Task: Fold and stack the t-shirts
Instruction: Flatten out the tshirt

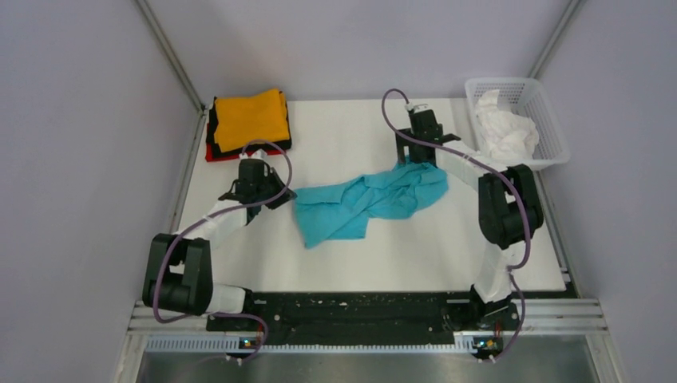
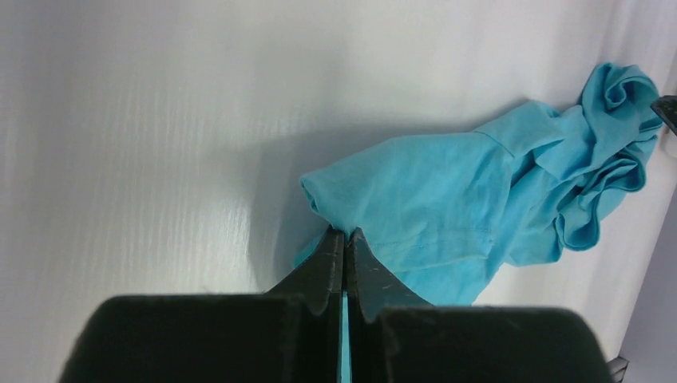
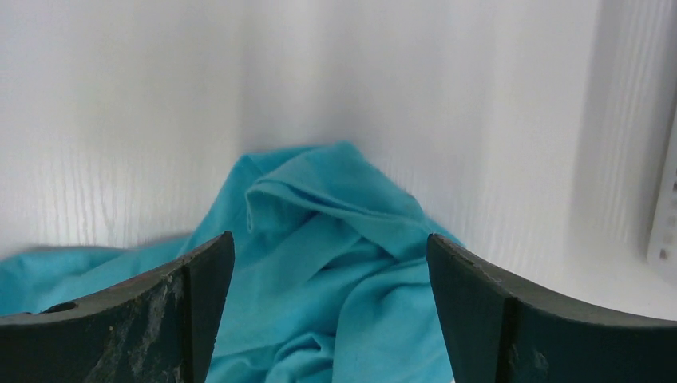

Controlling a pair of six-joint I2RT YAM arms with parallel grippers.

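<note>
Left gripper [image 2: 345, 238] pinches teal t-shirt [image 1: 363, 203] edge; right gripper [image 3: 329, 246] wide above bunched end. Right should grab a shirt corner, then spread flat.

Pale lilac walls [image 1: 80, 120], white table [image 1: 343, 128] — perhaps wood-grained

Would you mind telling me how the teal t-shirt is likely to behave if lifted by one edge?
Probably floppy: the teal t-shirt lies crumpled in soft folds, so it should drape and sag. Likely light, since the shut left pincer pinches only a thin edge.
</note>
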